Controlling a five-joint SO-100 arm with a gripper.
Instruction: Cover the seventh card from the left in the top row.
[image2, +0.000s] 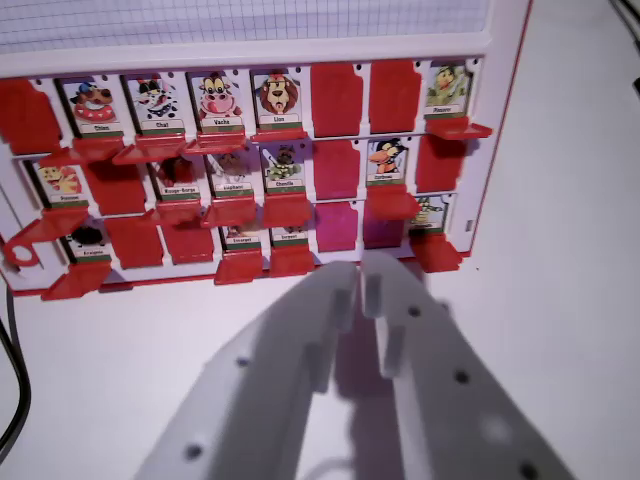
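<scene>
Seventh card (447, 88) uncovered, far above nearly closed fingers (359, 285).

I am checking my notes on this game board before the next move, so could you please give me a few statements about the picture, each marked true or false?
1. The top row's rightmost card shows its picture, with its red flap folded down. True.
2. The two top-row slots just left of that card, such as the nearer red cover, show animal pictures. False: both show plain red covers.
3. The gripper sits low in the wrist view, its tips at the board's bottom edge. True.
4. The gripper holds a card. False: nothing shows between its close-set fingers.
5. The lion card shows its picture in the top row. True.
</scene>
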